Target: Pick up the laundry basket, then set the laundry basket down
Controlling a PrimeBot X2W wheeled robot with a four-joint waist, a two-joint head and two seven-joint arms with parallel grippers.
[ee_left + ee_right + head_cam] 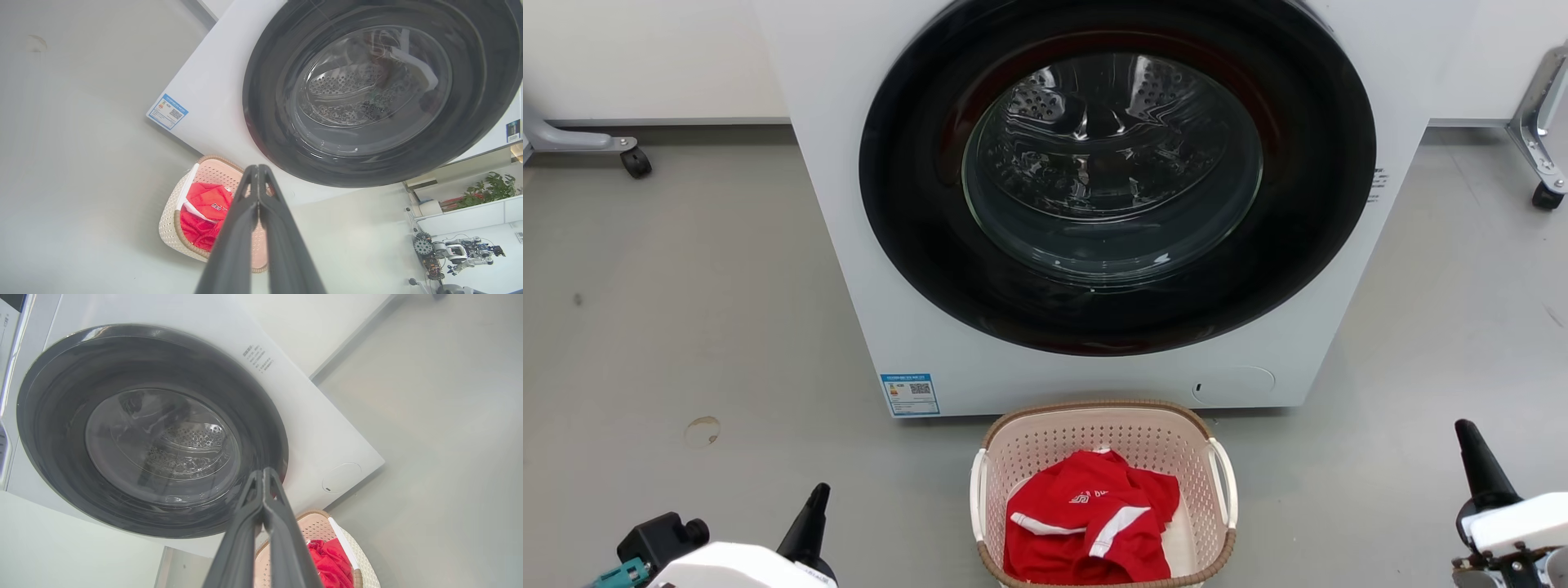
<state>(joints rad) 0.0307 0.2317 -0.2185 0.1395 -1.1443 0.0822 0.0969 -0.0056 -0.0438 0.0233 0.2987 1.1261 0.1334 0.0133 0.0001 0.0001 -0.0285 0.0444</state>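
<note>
A: What is counted, from the left?
B: Two grippers, one washer (849, 245), one basket. The left gripper (818, 493) is seen at 9 o'clock of the laundry basket (1045, 441), well apart, fingers pressed together, nothing pinched.
A: Where is the basket placed?
B: On the floor (686, 327), at 6 o'clock of the washer's door (1111, 163). Two white handles (977, 490) are counted, and one red garment (1086, 523) is held inside. The right gripper (1466, 429) is found at 3 o'clock, likewise pressed together, empty.
A: What is added by the wrist views?
B: A potted plant (486, 190) is shown in the left one.
A: Any writing?
B: A blue label (910, 394) with a QR code is stuck at 7 o'clock of the door. Its print cannot be read.
</note>
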